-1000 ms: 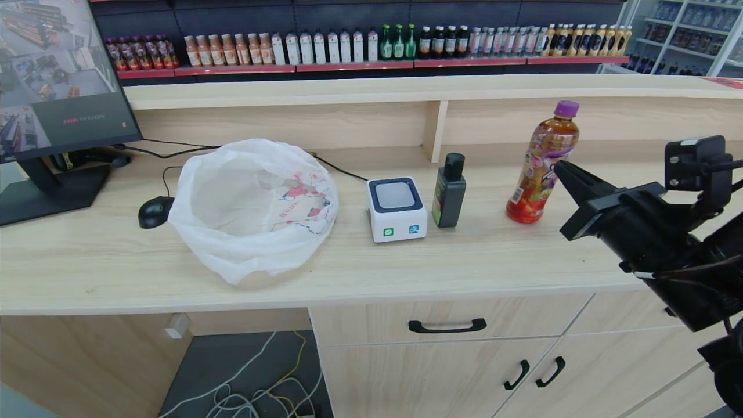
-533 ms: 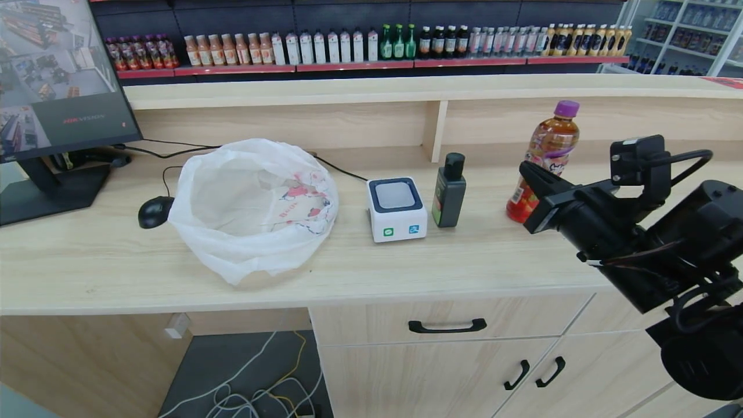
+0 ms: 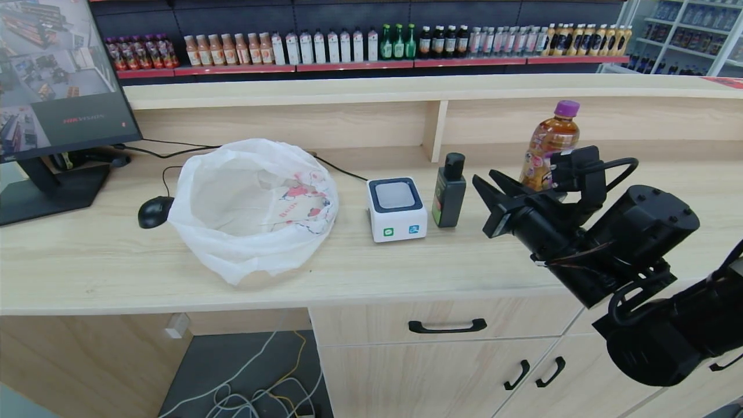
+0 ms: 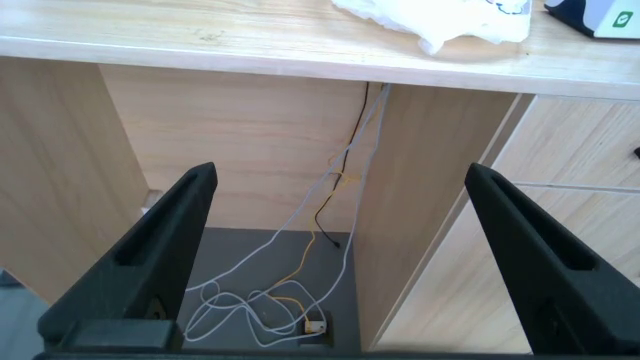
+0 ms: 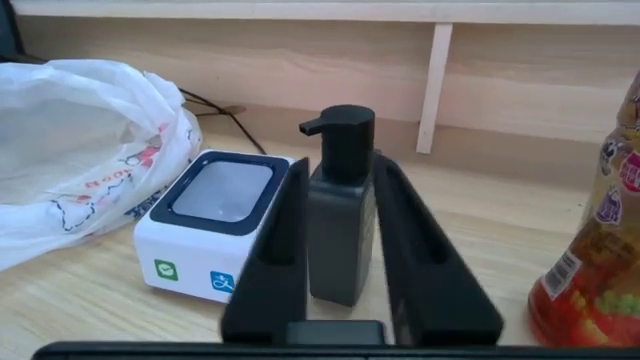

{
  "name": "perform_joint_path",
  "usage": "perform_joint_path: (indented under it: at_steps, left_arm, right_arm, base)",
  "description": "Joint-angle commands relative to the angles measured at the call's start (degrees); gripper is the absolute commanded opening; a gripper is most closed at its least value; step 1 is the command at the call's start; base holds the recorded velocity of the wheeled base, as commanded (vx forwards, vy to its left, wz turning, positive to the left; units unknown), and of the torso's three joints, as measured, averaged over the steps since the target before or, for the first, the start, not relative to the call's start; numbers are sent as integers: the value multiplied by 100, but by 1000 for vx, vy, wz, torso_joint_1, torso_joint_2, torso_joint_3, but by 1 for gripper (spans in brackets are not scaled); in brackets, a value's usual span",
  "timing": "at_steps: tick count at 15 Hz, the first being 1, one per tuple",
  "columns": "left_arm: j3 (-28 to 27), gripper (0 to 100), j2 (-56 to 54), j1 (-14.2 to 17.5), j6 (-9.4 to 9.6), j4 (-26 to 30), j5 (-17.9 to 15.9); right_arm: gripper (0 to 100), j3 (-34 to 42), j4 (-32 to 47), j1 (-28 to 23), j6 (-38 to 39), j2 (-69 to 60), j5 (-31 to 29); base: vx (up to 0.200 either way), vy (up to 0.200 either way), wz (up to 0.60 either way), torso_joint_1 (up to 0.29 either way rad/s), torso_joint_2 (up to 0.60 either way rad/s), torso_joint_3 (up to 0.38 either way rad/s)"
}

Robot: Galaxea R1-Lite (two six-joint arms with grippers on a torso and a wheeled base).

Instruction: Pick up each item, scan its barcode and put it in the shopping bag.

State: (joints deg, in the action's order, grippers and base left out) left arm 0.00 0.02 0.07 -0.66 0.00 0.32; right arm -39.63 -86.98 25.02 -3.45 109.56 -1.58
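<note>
**Pale wood, white plastic, dark bottles**

Light wood grain across the counter (image 3: 87, 255). Translucent white for the shopping bag (image 3: 249, 203), with red and dark print on one side. White on the scanner (image 3: 397, 209) body, dark navy around its pale grey window, one green and one blue icon on the front. Dark grey-green for the pump bottle (image 3: 449, 194), black at its pump head. Amber in the drink bottle (image 3: 548, 142), purple on the cap, red-orange low on the label. Black on the mouse (image 3: 155, 211) and the right fingers (image 5: 275, 260).

The matte black, thick cylindrical right arm (image 3: 638, 232) has small screws dotting its round end cap. A black cable (image 3: 615, 165) loops from the boxy black camera mount (image 3: 574, 165). The right gripper (image 3: 483, 175) and left gripper (image 4: 340, 180) each have two flat, tapering black fingers.
</note>
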Motion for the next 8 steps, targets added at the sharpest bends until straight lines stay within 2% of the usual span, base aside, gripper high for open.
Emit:
perform_joint_path:
  at_steps: [1,5,8]
  left_arm:
    - [0,100,-2,1,-4,0,3]
    - [0,100,-2,1,-4,0,3]
    - [0,100,-2,1,-4,0,3]
  right_arm:
    - [100,-71,-21,12,46,119,0]
    - [100,-335,-12,21,64,347,-26]
    - [100,-616,6,56,64,655,-369]
  base:
    - [0,0,0,0,0,0]
    - [0,0,0,0,0,0]
    - [0,0,0,0,0,0]
